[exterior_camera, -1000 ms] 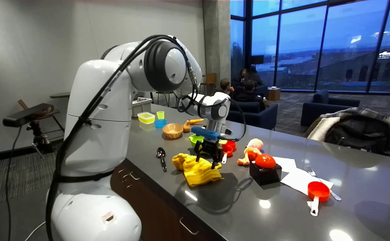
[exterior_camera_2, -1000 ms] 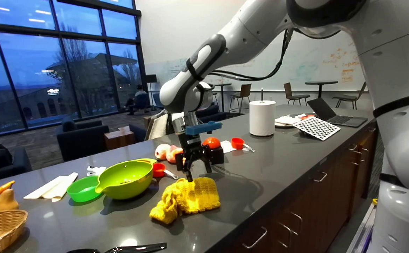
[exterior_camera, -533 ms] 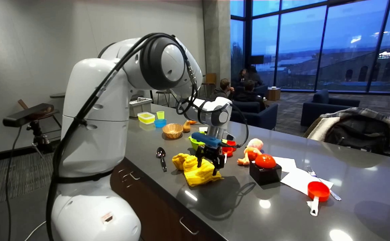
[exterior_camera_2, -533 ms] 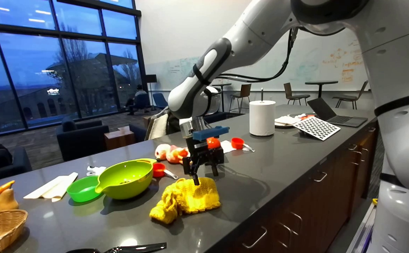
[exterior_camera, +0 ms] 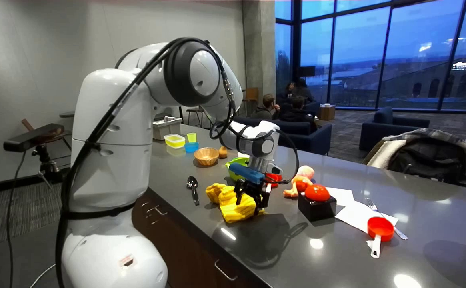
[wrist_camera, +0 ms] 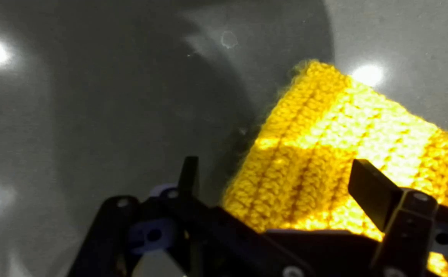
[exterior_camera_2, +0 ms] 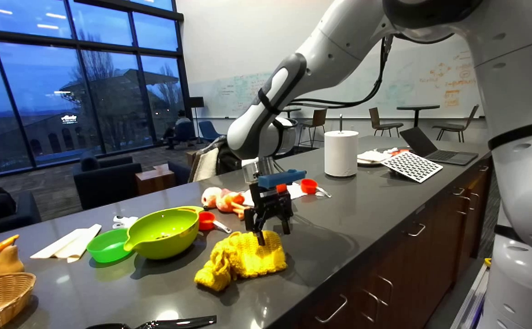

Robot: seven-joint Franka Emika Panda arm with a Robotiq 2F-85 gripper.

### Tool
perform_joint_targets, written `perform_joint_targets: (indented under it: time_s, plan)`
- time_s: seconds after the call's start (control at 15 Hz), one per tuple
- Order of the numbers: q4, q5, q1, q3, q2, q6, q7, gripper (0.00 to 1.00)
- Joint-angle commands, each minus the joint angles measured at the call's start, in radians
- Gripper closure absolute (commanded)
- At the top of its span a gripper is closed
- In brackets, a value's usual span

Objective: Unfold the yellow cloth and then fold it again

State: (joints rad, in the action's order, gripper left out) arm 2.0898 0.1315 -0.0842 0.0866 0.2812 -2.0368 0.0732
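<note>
Pincer (exterior_camera_2: 274,234) shifted, yellow cloth (wrist_camera: 308,150) unmoved | jaws spread wide, holding nothing | over cloth's edge, contact unclear

Shiny grey worktop (exterior_camera_2: 366,210) with several objects
On it lie the yellow cloth (exterior_camera_2: 247,260), a lime-green bowl (exterior_camera_2: 163,249), a basket (exterior_camera: 207,161).

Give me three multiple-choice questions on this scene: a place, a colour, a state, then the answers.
1. Where is the yellow cloth?
A) in the basket
B) on the countertop
C) on the laptop

2. What colour is the spouted bowl?
A) lime green
B) white
C) blue

3. How is the claw?
A) shut tight
B) gripping a spoon
C) open

1. B, both exterior views show it there.
2. A, its outer wall is that colour.
3. C, its fingers stand apart in the wrist view.
</note>
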Motion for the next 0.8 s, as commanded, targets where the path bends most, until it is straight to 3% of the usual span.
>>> perform_joint_targets:
  time_s: [0.0, 0.73]
  plan:
    - [0.042, 0.033, 0.009, 0.002, -0.03, -0.031, -0.029, 0.0]
    - [0.057, 0.08, 0.021, 0.004, -0.007, -0.056, -0.09, 0.0]
